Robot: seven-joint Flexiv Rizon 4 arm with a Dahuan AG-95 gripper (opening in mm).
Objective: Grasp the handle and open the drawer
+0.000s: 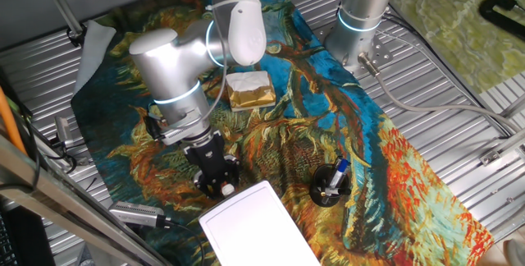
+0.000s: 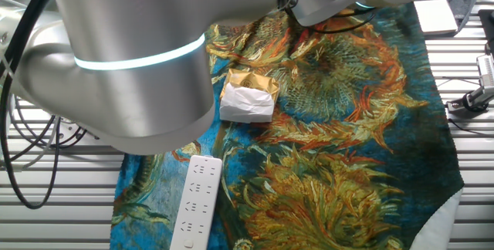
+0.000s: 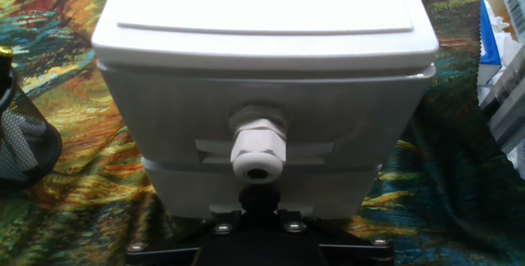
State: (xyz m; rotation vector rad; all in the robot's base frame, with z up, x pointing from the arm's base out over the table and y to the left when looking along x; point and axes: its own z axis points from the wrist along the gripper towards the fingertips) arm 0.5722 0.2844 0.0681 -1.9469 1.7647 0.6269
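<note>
In the hand view a plain white box fills the frame, and its drawer (image 3: 262, 139) faces me with a flat front. The handle (image 3: 258, 153), a small round white knob, sticks out at the centre of that front. My gripper (image 3: 258, 206) shows only as a dark block right under the knob, very close to it; its fingers cannot be told apart. In one fixed view the black gripper (image 1: 221, 184) hangs at the far end of the white box (image 1: 258, 225). The arm hides the box in the other fixed view.
A gold-and-white block (image 1: 248, 89) lies right of the arm on the painted cloth. A black pen holder (image 1: 330, 185) stands right of the box, also at the hand view's left edge (image 3: 20, 139). A long white bar (image 2: 197, 204) lies at the cloth's edge. A second robot base (image 1: 361, 20) stands behind.
</note>
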